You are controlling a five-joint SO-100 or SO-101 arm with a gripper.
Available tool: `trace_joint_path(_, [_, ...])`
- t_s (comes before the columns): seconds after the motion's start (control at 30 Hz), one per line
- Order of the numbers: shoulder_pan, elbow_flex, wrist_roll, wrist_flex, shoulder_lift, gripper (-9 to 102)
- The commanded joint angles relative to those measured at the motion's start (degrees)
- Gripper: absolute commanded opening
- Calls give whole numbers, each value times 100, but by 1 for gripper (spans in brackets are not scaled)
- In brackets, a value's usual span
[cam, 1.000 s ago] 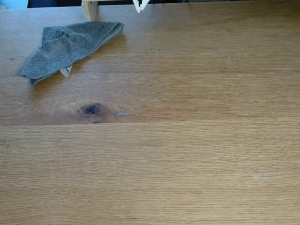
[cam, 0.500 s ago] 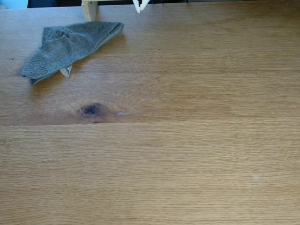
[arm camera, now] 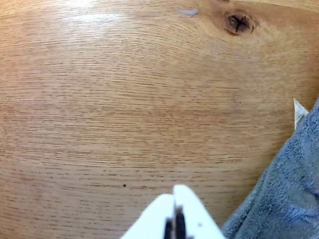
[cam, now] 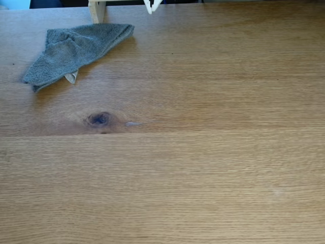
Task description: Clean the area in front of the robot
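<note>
Gripper (arm camera: 174,191) hangs pressed shut and empty over bare table (cam: 203,168), grey towel (cam: 73,49) just beside it, so we judge grasping unstarted: next, open and shift onto the towel.

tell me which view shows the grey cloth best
The fixed view: the whole grey cloth lies crumpled on the table at upper left, with its pale tag visible. The wrist view catches only a corner of it at lower right, beside the closed gripper.

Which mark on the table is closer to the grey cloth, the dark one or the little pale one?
The dark knot. In the fixed view it sits nearer the cloth; the pale smear lies farther right.
</note>
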Motion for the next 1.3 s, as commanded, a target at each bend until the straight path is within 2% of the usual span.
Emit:
trace_joint_path(0.0, [-53, 606, -35, -105, 35, 0])
trace_joint_path(0.43, [501, 598, -272, -88, 35, 0])
trace_joint_path(0.57, [431, 598, -527, -88, 35, 18])
trace_joint_path(0.7, [308, 527, -642, -923, -211, 20])
trace_joint_path(0.87, [123, 396, -1090, -2452, -1020, 32])
trace_joint_path(0.93, [44, 114, -1230, -2883, -1380, 32])
trace_joint_path(1.1, [-193, -1028, -1160, -3278, -2672, 33])
trace_joint_path(1.27, [-18, -2566, -738, -3410, -4553, 39])
